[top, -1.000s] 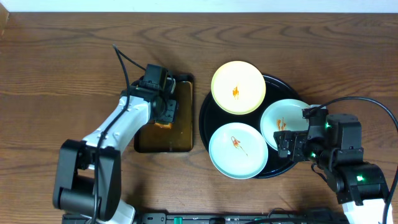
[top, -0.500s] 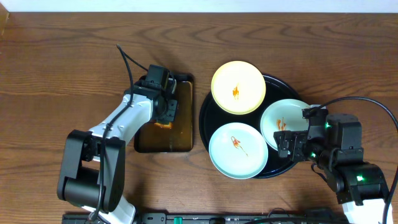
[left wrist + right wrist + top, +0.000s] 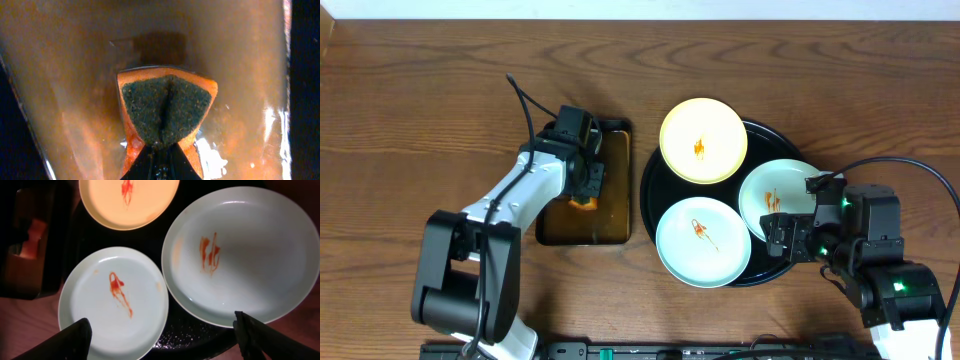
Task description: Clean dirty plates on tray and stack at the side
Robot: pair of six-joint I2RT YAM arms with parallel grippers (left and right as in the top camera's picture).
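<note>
Three plates with orange-red smears lie on the round black tray [image 3: 649,190]: a pale yellow plate [image 3: 703,140] at the back, a mint plate [image 3: 703,241] at the front, and a second mint plate [image 3: 775,195] on the right. My left gripper [image 3: 582,193] reaches down into the rectangular tray. In the left wrist view it is shut [image 3: 161,150] on an orange sponge [image 3: 167,107], which folds along its dark scrub face. My right gripper [image 3: 790,236] hovers open over the round tray's right front. Its fingers [image 3: 75,339] straddle the gap between the two mint plates [image 3: 115,305] [image 3: 245,255].
The rectangular black tray [image 3: 612,225], holding brownish liquid [image 3: 75,75], sits just left of the round tray. Bare wooden table [image 3: 420,110] lies to the left, behind and at the far right. A cable [image 3: 523,100] arcs over the left arm.
My left gripper has closed on the sponge in the rectangular tray, pinching it into a fold. The right gripper and the plates have stayed where they were.
</note>
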